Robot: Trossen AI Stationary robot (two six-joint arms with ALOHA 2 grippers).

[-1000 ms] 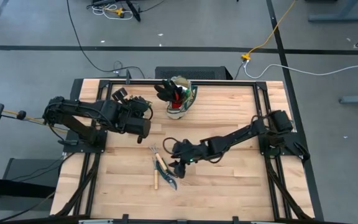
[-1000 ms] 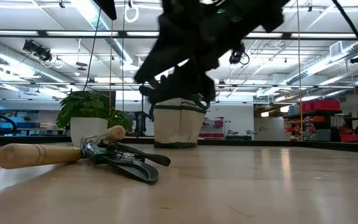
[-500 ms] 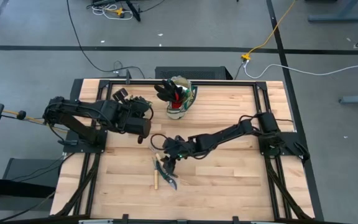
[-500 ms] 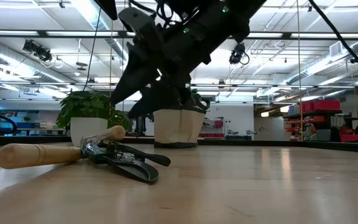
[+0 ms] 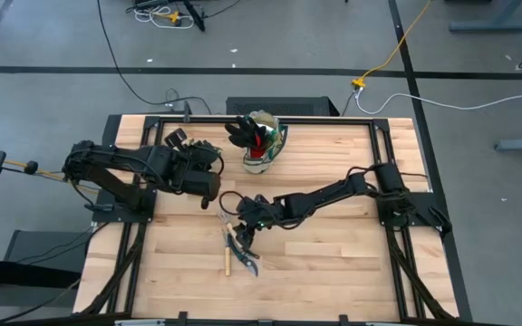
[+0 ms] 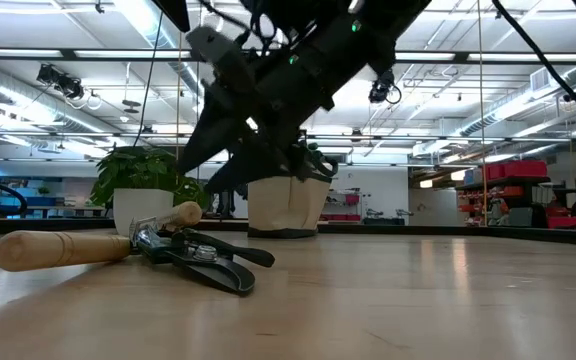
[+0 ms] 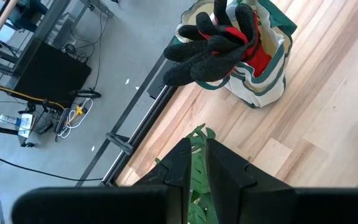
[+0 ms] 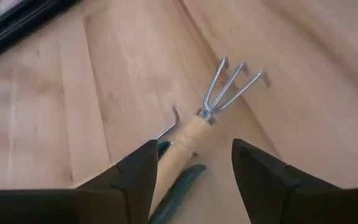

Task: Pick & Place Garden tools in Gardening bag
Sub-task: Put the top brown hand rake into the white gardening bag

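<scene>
The beige gardening bag [image 5: 265, 147] stands at the table's far middle, and the red-and-black glove [image 7: 210, 43] sticks out of its top. The wooden-handled rake [image 8: 191, 134] and the dark pruning shears [image 6: 203, 262] lie side by side on the table, near centre [image 5: 234, 252]. My right gripper [image 8: 191, 168] is open just above them, its fingers either side of the rake's handle, touching nothing. My left gripper [image 7: 197, 165] is shut, left of the bag, with a green leaf in its narrow gap. The green spool is hidden. My left gripper: a green leaf [image 7: 197, 134] shows past its fingertips and in the slit between them, but I cannot tell whether the fingers touch it.
A potted leafy plant [image 6: 143, 190] shows behind the tools in the low view. Black frame rails [image 5: 243, 118] run along the table's edges. Bare wood lies toward the near right [image 5: 333, 263].
My right gripper has gone toward the table's left edge and down, tipping over, and now hangs open over the rake and shears. The tools have not moved.
</scene>
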